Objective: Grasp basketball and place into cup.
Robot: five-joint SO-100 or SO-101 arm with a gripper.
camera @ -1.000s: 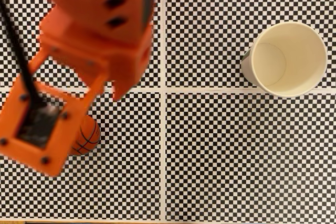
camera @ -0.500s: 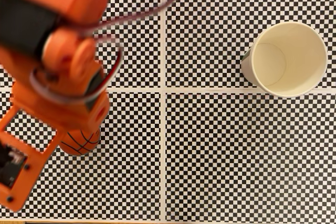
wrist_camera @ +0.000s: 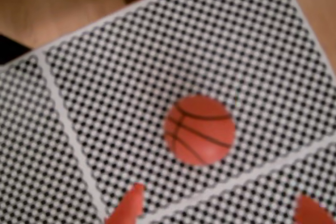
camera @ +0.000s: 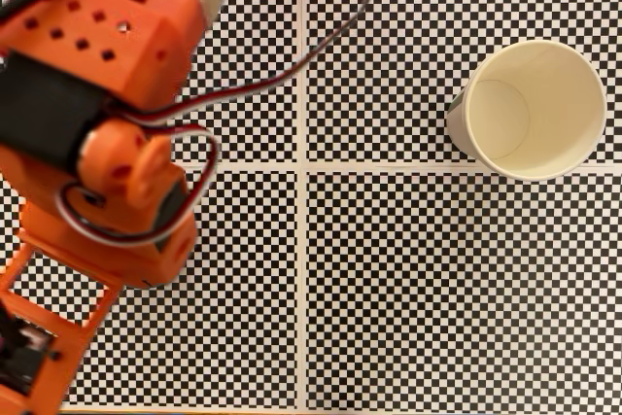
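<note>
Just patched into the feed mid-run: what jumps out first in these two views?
In the fixed view, the bulky bright-orange plastic arm covers the left side of the black-and-white checkered mat, while the cream-white paper cup stands empty at upper right. In the wrist view, the small orange basketball with black seams lies free on the mat, beyond the gripper, whose two orange fingertips sit wide apart at the bottom edge.

A black-and-white checkered mat [camera: 418, 279], crossed by white lines, covers the wooden bench [wrist_camera: 63, 3]. A cream-white paper cup [camera: 530, 109] stands upper right in the fixed view; a small orange-brown basketball [wrist_camera: 199, 129] rests mid-frame in the wrist view.
</note>
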